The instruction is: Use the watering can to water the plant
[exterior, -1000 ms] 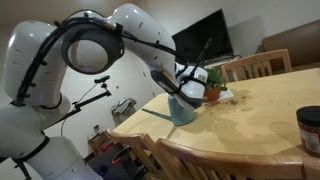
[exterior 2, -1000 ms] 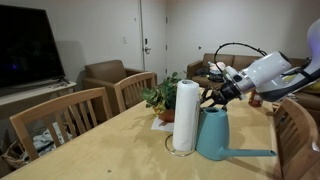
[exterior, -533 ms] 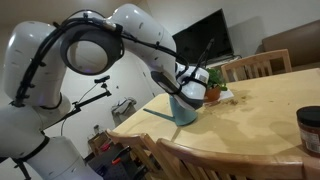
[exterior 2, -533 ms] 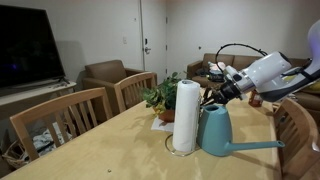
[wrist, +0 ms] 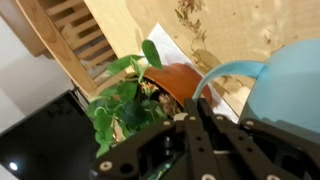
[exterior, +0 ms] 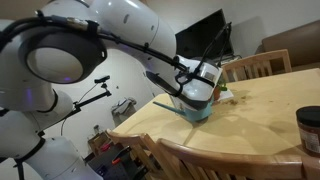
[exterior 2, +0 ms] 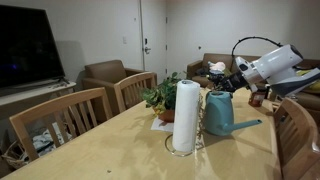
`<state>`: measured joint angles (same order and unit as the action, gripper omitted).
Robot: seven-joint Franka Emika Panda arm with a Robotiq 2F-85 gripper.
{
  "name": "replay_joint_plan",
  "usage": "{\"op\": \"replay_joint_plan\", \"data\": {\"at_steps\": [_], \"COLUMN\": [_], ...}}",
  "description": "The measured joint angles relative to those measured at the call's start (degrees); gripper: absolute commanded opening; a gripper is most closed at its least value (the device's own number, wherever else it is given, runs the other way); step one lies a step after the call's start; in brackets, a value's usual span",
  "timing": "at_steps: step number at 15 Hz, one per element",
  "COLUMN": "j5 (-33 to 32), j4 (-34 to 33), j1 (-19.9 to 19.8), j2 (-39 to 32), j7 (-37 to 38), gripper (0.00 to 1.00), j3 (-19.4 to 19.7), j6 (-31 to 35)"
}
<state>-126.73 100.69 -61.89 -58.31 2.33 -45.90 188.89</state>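
Observation:
The teal-blue watering can (exterior 2: 220, 113) hangs in the air above the wooden table, held at its handle by my gripper (exterior 2: 236, 80). It also shows in an exterior view (exterior: 198, 103) and in the wrist view (wrist: 285, 85). Its thin spout points away from the plant. The plant (exterior 2: 162, 97), green and leafy in a terracotta pot, stands behind a white paper towel roll. In the wrist view the plant (wrist: 125, 100) is just beyond my gripper (wrist: 205, 150), which is shut on the can's handle.
A white paper towel roll (exterior 2: 185, 116) stands upright on the table (exterior 2: 120, 150) next to the can. A dark cylindrical jar (exterior: 310, 130) stands near the table's edge. Wooden chairs (exterior 2: 60, 115) line the table's sides. A television (exterior 2: 25, 45) hangs behind.
The watering can has been lifted off the table and carried up and sideways, closer to the plant. The arm rose with it.

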Motion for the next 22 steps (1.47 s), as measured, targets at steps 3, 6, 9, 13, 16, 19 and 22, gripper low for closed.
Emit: {"op": "replay_joint_plan", "data": {"at_steps": [3,6,9,13,16,19,22], "j5": [-0.7,-4.1,-7.9,-11.1,-11.4,-11.4,-11.4], "j4": [2.9,6.2,9.2,12.6,14.1,14.3,14.3], "j1": [-6.9,-13.1,-17.7,-22.7,-24.6,-24.7,-24.7], "j2": [-0.1,-0.2,-0.1,-0.1,-0.1,-0.1,-0.1], "j7": [2.3,8.1,14.2,22.0,25.0,25.1,25.1], "gripper": [0.02,0.02,0.02,0.07,0.07,0.07,0.02], "j3": [-5.3,-10.7,-14.0,-16.0,-16.3,-16.4,-16.5], "j6": [-7.5,-15.1,-19.5,-24.0,-24.5,-24.6,-24.6]}}
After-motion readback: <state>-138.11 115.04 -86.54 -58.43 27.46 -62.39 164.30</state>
